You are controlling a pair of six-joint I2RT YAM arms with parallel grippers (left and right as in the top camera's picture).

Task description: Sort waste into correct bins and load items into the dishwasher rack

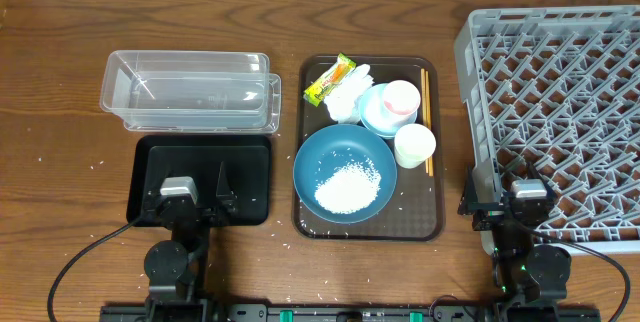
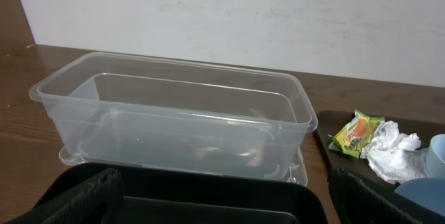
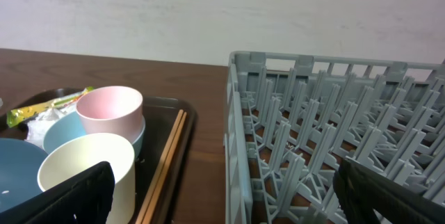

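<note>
- At the near edge of the table (image 1: 60, 112), both arms are held raised. The left tool (image 1: 186, 184) hovers over the black tray (image 1: 250, 177) and the right tool (image 1: 518, 184) over the near corner of the grey rack (image 1: 560, 82). Each has its fingers spread wide with nothing between them.
- Everything to be sorted lies on the brown tray (image 1: 425, 222) between the two arms, so nothing looks started yet.
- The wrapper (image 1: 330, 80) and the crumpled tissue (image 1: 345, 102) touch at the far left corner. I'd send the left tool there, since the clear tub (image 1: 190, 92) and the black tray lie just beside it.
- Take the wrapper from its free far end, so the tissue isn't dragged along.
- The pink cup (image 1: 401, 99) stands in the light-blue dish (image 1: 372, 112). The white cup (image 1: 414, 145) is just beside the chopsticks (image 1: 426, 112) along the right edge. These suit the right tool, which is nearer the rack.
- Lift the pink cup straight up by its rim, or the dish may tip.
- The blue bowl (image 1: 320, 152) holds the rice (image 1: 348, 187). It should be emptied before racking and kept level until it is over a bin, as grains already dot the table.
- Which bin takes which waste I cannot tell.
</note>
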